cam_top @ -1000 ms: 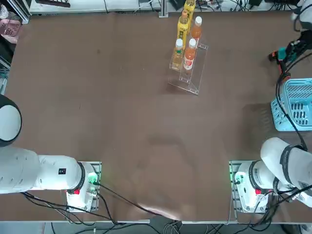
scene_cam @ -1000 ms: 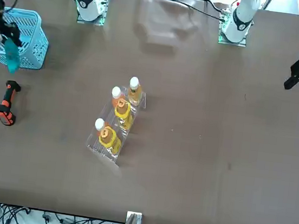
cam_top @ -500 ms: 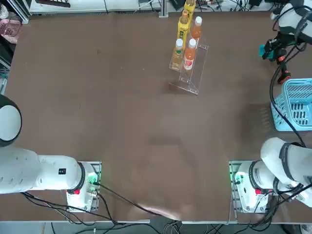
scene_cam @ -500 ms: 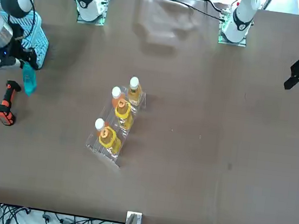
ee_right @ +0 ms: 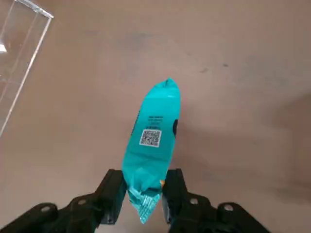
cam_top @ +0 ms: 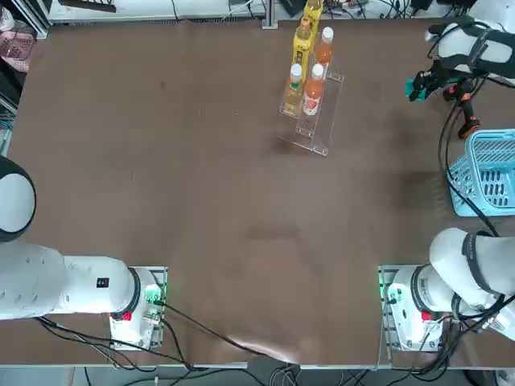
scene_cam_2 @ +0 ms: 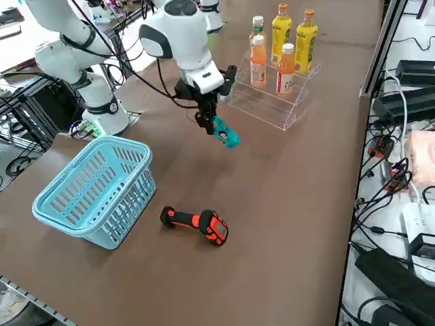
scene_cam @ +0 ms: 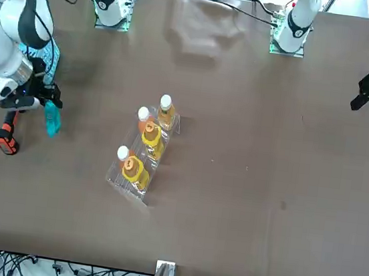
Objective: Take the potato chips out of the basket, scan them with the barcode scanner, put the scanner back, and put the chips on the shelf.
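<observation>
Where the overhead hides it, right gripper (ee_right: 143, 187) clamped on potato chips (ee_right: 151, 145), code square wrist-side only.

We see our right gripper (scene_cam: 44, 103) clamped on a slim teal chip packet (scene_cam: 53, 119) above the brown tabletop (scene_cam: 246, 186), just beside the black-and-orange pistol-shaped scanner (scene_cam: 6, 135).

I see bare table (cam_top: 201, 201) between my right gripper (scene_cam_2: 208, 123) and the shelf (scene_cam_2: 272, 102), whose bottles (scene_cam_2: 285, 68) crowd the back tiers. Basket (scene_cam_2: 95, 187) and scanner (scene_cam_2: 197, 224) sit well aside.
</observation>
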Robot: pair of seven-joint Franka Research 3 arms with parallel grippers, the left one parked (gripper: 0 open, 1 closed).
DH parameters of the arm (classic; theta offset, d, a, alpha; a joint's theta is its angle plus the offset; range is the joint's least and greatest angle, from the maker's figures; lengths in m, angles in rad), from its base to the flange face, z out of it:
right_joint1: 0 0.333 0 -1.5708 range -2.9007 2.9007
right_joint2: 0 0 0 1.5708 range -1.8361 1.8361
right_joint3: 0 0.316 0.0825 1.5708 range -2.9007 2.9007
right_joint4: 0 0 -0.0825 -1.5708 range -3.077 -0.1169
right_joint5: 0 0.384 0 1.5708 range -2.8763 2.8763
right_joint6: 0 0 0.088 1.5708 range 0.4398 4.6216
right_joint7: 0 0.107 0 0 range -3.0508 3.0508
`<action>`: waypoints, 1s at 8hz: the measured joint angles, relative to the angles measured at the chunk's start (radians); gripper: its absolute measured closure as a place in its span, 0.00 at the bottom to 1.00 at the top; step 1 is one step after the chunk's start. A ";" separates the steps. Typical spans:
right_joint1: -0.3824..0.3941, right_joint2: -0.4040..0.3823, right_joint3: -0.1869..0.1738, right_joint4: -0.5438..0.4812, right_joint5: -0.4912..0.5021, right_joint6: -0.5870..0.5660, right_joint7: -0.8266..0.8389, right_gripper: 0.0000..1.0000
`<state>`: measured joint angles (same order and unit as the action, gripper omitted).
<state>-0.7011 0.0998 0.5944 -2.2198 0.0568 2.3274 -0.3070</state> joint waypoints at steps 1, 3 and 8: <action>0.007 0.028 0.000 -0.010 0.000 0.037 0.013 0.57; 0.015 0.070 0.000 -0.044 0.000 0.109 0.028 0.57; 0.021 0.128 -0.004 -0.067 -0.027 0.144 0.070 0.57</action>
<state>-0.6801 0.2281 0.5904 -2.2865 0.0299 2.4717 -0.2368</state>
